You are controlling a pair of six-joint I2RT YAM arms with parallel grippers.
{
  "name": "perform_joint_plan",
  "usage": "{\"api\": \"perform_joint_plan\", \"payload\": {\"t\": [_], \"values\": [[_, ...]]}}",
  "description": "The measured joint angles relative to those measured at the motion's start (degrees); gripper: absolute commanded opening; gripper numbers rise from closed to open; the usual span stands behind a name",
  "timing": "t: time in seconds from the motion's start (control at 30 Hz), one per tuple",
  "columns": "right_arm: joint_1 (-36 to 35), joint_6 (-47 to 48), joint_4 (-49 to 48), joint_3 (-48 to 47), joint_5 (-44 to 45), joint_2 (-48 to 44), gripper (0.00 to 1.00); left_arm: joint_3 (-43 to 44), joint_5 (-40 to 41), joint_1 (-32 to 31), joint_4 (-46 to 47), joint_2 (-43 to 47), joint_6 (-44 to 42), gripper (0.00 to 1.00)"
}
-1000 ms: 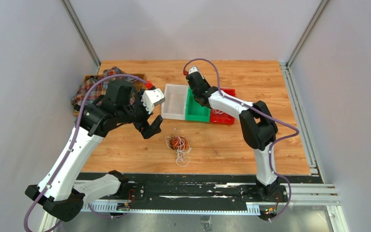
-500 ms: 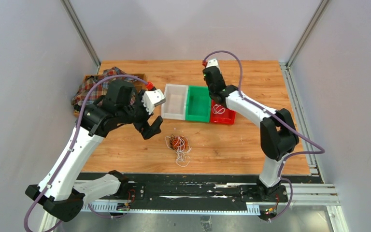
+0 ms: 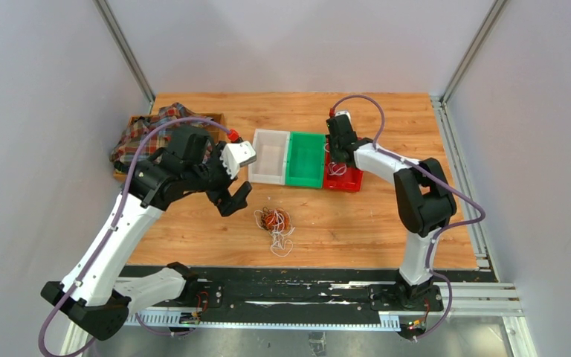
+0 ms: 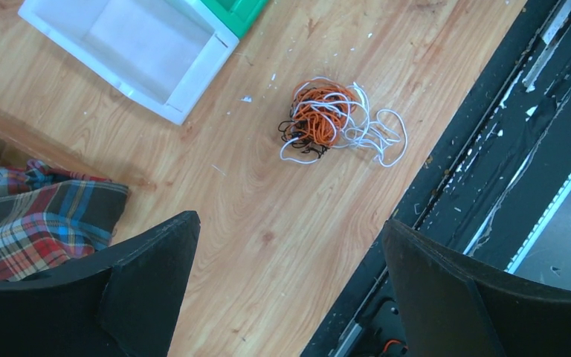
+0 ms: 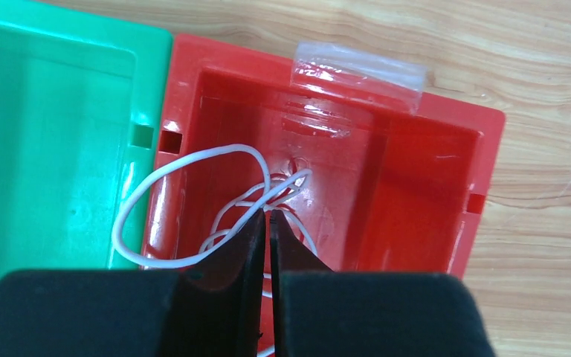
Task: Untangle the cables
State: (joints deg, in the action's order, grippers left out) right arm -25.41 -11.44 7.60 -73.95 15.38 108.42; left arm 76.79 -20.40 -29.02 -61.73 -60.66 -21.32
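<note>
While the left gripper (image 4: 288, 223) hangs wide apart above the cable tangle (image 4: 323, 119), the right gripper (image 5: 269, 223) sits nearly closed over the red bin (image 5: 483, 119).
Orange, white and dark cables lie knotted in one clump on the wooden table (image 3: 342, 223), near its front edge and well apart from the white bin (image 4: 208, 67); a separate white cable (image 5: 193, 160) loops inside the red bin, one bend spilling over the rim toward the green bin (image 5: 59, 111); its strands cross right at the right fingertips, which show only a thin slit, and whether they pinch it cannot be told; a plaid cloth (image 4: 37, 223) lies at the table's far left.
</note>
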Motion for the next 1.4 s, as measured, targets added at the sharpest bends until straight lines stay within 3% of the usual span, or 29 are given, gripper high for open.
{"api": "perform_joint_plan", "payload": {"t": [0.23, 0.4, 0.5, 0.63, 0.8, 1.03, 1.27, 1.4], "values": [[0.0, -0.8, 1.0, -0.2, -0.7, 1.5, 0.12, -3.4, 0.6, 0.0, 1.0, -0.8, -1.2, 0.98], [-0.2, -1.5, 2.1, 2.0, 0.2, -3.6, 0.34, -7.7, 1.5, 0.0, 4.3, -3.4, -1.4, 0.98], [-1.4, -2.2, 1.6, 7.0, 1.7, -12.5, 0.49, -10.4, 1.9, 0.0, 8.1, -6.4, -1.5, 1.00], [-5.7, -3.0, 0.2, 12.4, 2.3, -23.0, 0.59, -14.3, 2.5, 0.0, 14.1, -11.7, -1.7, 0.95], [-10.8, -4.2, -1.4, 20.2, 0.7, -31.5, 0.60, -15.1, 2.8, 0.1, 18.6, -18.9, -1.6, 0.87], [-11.0, -8.4, -3.4, 30.3, -5.4, -41.1, 0.61, -16.2, 0.5, 2.3, 23.1, -26.4, -3.2, 0.77], [-11.0, -12.5, -7.2, 32.1, -12.5, -44.8, 0.61, -16.4, -5.6, 2.7, 22.8, -30.6, -5.3, 0.58], [-11.0, -14.3, -8.5, 32.2, -15.8, -44.8, 0.62, -16.4, -7.1, 2.7, 22.4, -31.9, -5.9, 0.24]]}}
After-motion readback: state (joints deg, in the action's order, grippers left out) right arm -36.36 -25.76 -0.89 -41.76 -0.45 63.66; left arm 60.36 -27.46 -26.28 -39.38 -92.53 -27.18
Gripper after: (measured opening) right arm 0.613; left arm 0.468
